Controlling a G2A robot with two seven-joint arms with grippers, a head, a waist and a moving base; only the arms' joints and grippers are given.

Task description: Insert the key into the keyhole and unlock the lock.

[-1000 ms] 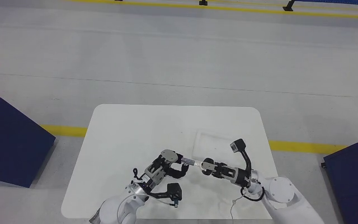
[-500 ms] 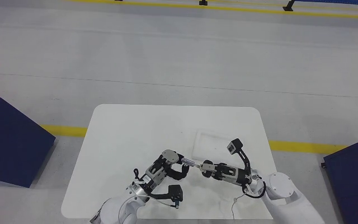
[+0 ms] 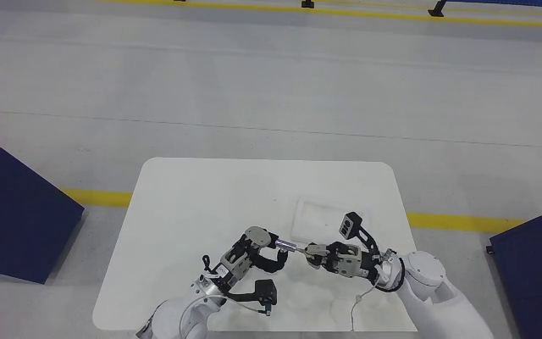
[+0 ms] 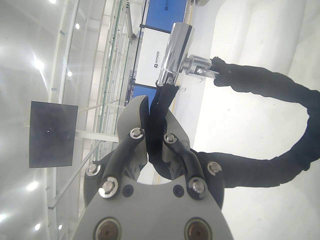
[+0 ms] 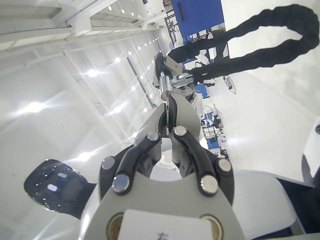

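Now turning step: left gripper clamped on lock cable, right gripper pinching key, tip in lock. Next: finish the turn, then open right gripper.

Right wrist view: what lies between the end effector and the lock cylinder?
In that view, the key: the right end effector grips it, tip in the lock cylinder.

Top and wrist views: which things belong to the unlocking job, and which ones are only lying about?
Job:
lock, its black cable gripped in the left jaws
key, pinched in the right jaws at the lock's end

Not the job:
table
faint clear rectangle on it, perhaps a tray
blue panels on the floor
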